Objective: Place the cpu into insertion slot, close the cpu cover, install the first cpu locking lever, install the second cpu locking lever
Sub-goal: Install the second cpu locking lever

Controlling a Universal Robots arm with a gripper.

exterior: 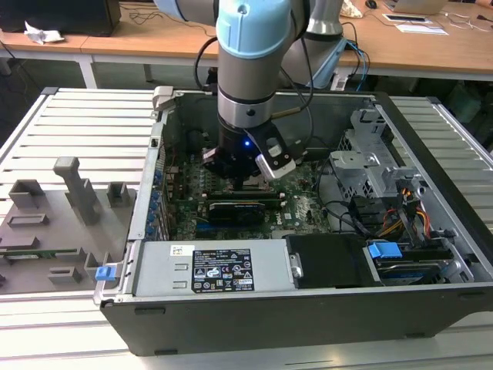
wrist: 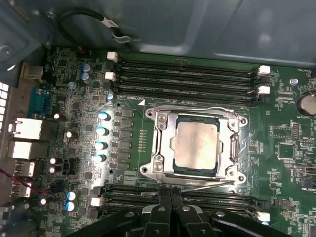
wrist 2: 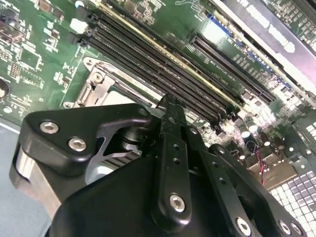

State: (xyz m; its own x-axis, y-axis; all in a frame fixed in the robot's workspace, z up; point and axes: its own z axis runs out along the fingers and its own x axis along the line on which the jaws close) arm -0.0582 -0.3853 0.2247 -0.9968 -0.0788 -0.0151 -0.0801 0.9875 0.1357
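The cpu sits in the insertion slot, framed by the closed cpu cover, as the first wrist view shows. The gripper, fingers pressed together and holding nothing, hangs just beside the cover's lever edge. Memory slots flank the socket in the second wrist view. The exterior view adds the computer case and a labelled power supply, print unreadable.

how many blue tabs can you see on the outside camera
2: one blue tab at the case's front corner on the exterior view's left, another blue tab over the drive bay on its right. Others may be hidden.
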